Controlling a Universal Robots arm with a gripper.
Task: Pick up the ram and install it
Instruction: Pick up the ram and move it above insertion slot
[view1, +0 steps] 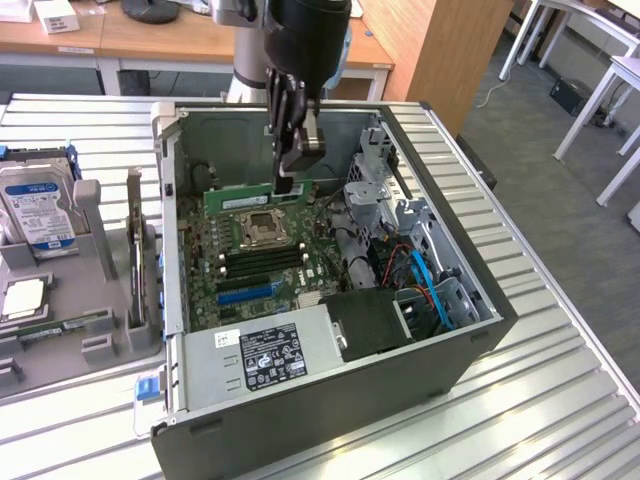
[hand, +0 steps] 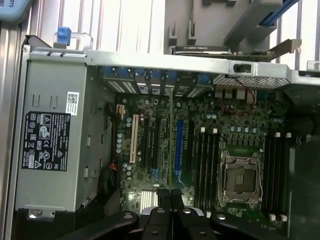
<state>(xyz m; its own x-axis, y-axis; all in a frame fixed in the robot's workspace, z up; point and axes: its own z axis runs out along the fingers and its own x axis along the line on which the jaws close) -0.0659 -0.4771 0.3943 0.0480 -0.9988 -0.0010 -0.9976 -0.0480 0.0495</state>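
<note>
The gripper (view1: 288, 183) is pinched together on the ram (view1: 245, 199), which hangs edge-down inside the open computer case (view1: 330, 400), just above the motherboard on the far side of the CPU socket (view1: 262, 230). In the wrist view the ram (hand: 171, 140) is a thin line running out from between the fingertips (hand: 165, 196).

From the exterior view's left to its right: a grey tray (view1: 100, 230) holds the hard drive (view1: 35, 205) and a CPU chip (view1: 22, 298). Then comes the case with the socket and the memory slots (view1: 262, 262). Blue cables (view1: 425, 280) lie furthest right.

The grip sits near one end of the ram, so the long free end could tilt. A tilted or slightly offset stick would probably catch on a slot's edge or latches. Pushing down then could make it slip in the fingers or strain the board.
</note>
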